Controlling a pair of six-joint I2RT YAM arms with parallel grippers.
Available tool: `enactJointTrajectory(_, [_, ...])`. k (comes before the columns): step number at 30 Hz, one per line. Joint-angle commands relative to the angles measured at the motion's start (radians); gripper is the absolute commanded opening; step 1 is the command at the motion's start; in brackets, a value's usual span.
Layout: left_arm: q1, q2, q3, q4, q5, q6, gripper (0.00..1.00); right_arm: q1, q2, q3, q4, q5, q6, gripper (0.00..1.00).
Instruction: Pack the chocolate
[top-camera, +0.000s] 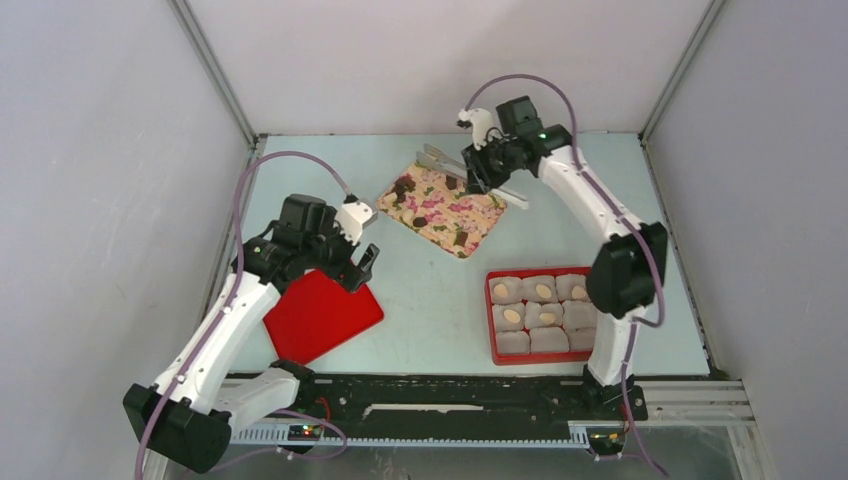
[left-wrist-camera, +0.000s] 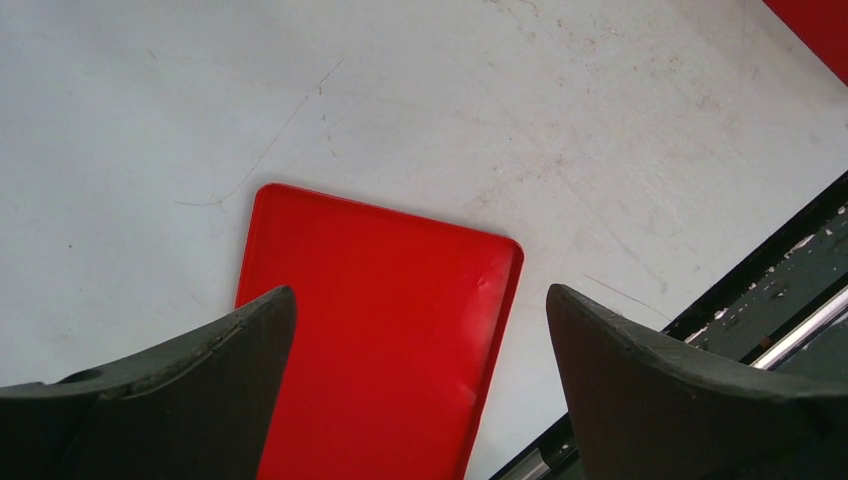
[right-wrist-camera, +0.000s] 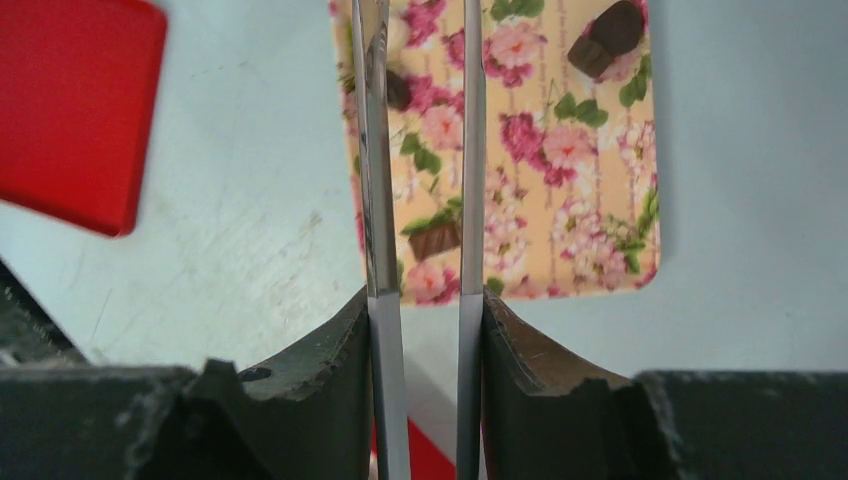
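Right gripper (right-wrist-camera: 425, 310) clamped one pair of metal tongs (right-wrist-camera: 470, 150) over the far flowered rectangular tray (top-camera: 480, 215), which carried maybe five dark brown chocolate lumps (right-wrist-camera: 605, 40). Five pale cream chocolate lumps (top-camera: 543, 290) sat in nine white paper cups (top-camera: 514, 342) in the near-right red box (top-camera: 490, 330). Left gripper (left-wrist-camera: 420, 295) gaped wide over one flat red lid (left-wrist-camera: 390, 380).

No legible text, labels, brands or numbers anywhere.

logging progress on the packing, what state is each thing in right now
left gripper, open, empty, above the red lid
right gripper, shut on the tongs
tongs, blades apart, over the floral tray
red box, open, far paper cups filled, near ones in view empty
red lid, off the box, flat on the table
dark chocolate, loose on the floral tray
pale chocolate, sitting in paper cups
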Motion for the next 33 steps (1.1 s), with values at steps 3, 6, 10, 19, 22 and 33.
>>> enactJointTrajectory(3, [0.002, 0.058, 0.036, 0.018, 0.066, 0.011, 0.98, -0.058, -0.251, -0.233, -0.115, -0.044, -0.097, 0.27])
enactJointTrajectory(6, [0.000, 0.103, 0.064, 0.024, 0.097, 0.011, 0.98, -0.098, -0.407, -0.379, -0.150, -0.018, -0.147, 0.26])
enactJointTrajectory(10, [-0.029, 0.191, 0.113, -0.002, 0.164, 0.024, 0.98, -0.168, -0.618, -0.500, -0.287, 0.014, -0.238, 0.26])
enactJointTrajectory(19, [-0.139, 0.343, 0.188, -0.058, 0.199, 0.043, 0.98, -0.446, -0.947, -0.728, -0.538, 0.061, -0.470, 0.27])
enactJointTrajectory(22, [-0.151, 0.367, 0.202, -0.066, 0.199, 0.040, 0.98, -0.525, -1.025, -0.823, -0.584, 0.096, -0.544, 0.27])
enactJointTrajectory(33, [-0.165, 0.372, 0.191, -0.065, 0.183, 0.037, 0.98, -0.753, -1.075, -0.953, -0.629, 0.231, -0.775, 0.27])
